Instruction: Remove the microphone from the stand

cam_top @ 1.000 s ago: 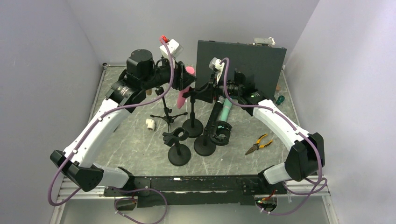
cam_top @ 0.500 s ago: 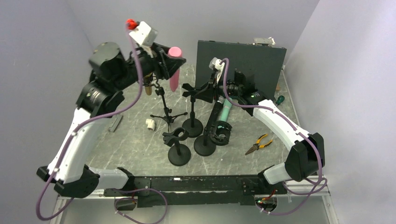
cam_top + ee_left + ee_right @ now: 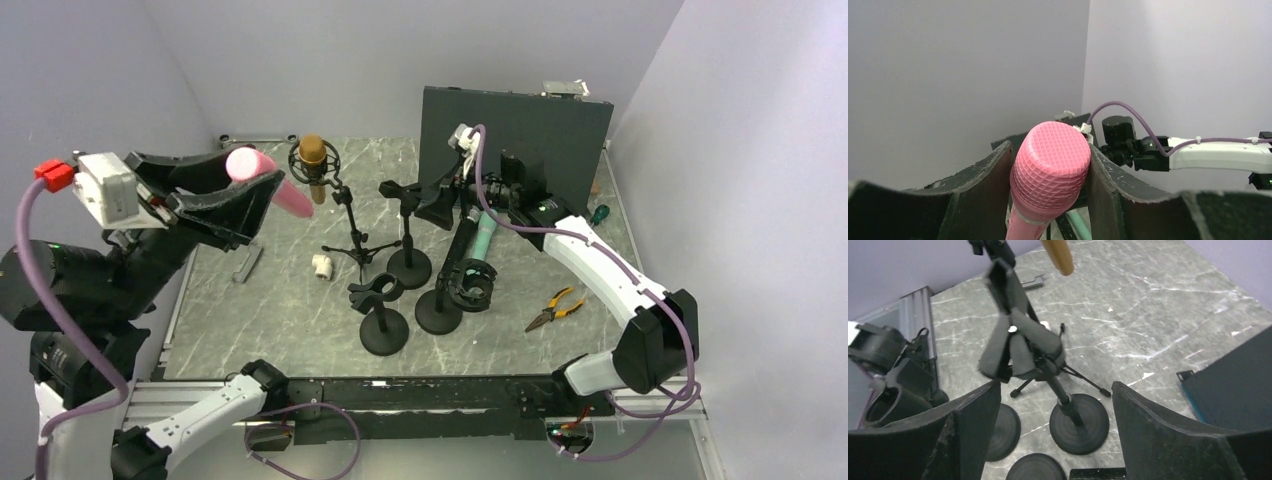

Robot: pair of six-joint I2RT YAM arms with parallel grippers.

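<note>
1. Since the earlier frame the left arm has swung up and away to the upper left of the top view, carrying the pink microphone [image 3: 243,163] clear of the stand [image 3: 410,262].
2. The left gripper [image 3: 262,178] is clamped on that microphone; in the left wrist view its fingers [image 3: 990,175] press both sides of the pink mesh head.
3. The right gripper [image 3: 1054,386], closed before, now stands wide at mid-frame, with the stand's empty clip just beyond its fingertips, untouched.
4. A brown microphone [image 3: 313,152] sits on a tripod at upper centre.
5. A teal microphone [image 3: 484,232] lies right of the stand, and pliers [image 3: 553,305] lie lower right on the table [image 3: 300,320].
</note>
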